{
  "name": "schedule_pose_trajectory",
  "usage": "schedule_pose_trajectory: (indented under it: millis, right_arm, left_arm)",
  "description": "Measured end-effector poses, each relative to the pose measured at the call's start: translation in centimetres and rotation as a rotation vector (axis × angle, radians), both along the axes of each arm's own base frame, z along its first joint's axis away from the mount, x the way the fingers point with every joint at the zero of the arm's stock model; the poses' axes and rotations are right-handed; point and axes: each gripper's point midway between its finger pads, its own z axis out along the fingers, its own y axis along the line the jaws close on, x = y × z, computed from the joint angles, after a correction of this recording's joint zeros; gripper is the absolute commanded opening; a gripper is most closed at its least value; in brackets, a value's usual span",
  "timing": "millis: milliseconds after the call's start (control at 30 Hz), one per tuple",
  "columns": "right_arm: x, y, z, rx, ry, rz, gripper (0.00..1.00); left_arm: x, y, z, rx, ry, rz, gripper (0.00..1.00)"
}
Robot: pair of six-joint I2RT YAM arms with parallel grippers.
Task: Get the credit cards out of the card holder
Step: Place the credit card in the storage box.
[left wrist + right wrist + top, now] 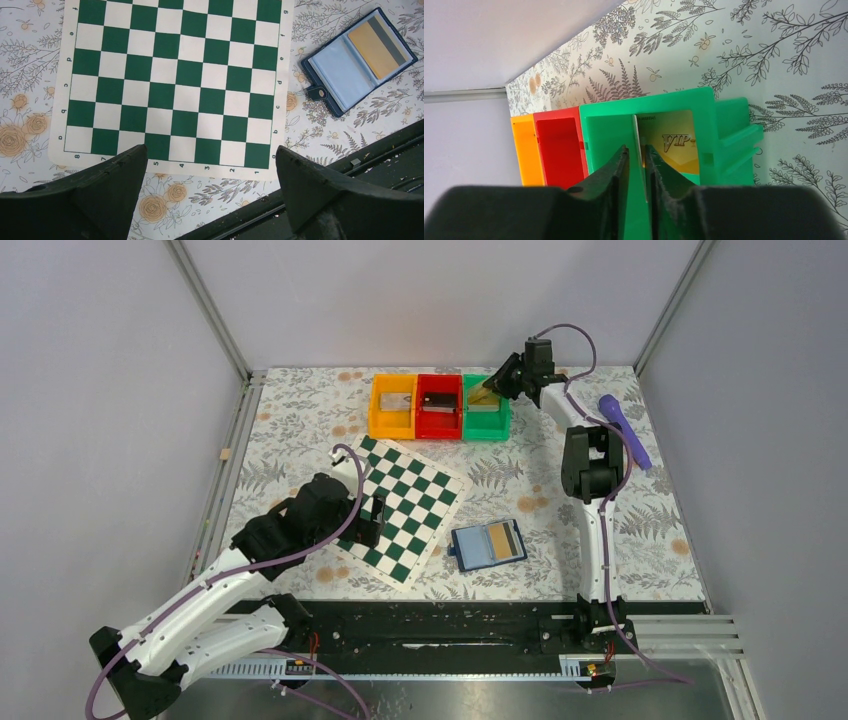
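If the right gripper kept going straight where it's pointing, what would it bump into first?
The right gripper, shut on a thin card, points into the green bin. It would likely bump the gold VIP card inside first, or the bin floor; depth is unclear.

The gold card (676, 142) looks glossy, the green bin (649, 102) smooth plastic.

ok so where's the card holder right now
In the top view the card holder lies open just right of the chessboard, near the front edge, with a tan card in its right half.
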Motion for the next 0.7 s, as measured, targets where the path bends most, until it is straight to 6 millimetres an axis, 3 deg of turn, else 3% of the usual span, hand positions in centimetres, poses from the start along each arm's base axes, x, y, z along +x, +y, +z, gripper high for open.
schedule_pose_trajectory:
  millis: [367,700]
  right_arm:
    - [-0.4,-0.3,0.0,-0.035,0.009,0.012,0.51]
    - [-0.5,-2.2,2.9,-0.115,0.003,0.0,0.56]
  left_arm:
    - [0.0,0.0,0.0,-0.001,0.001,-0.003,0.99]
    - [0.0,-0.1,-0.2,0.005,0.009,-0.007,0.99]
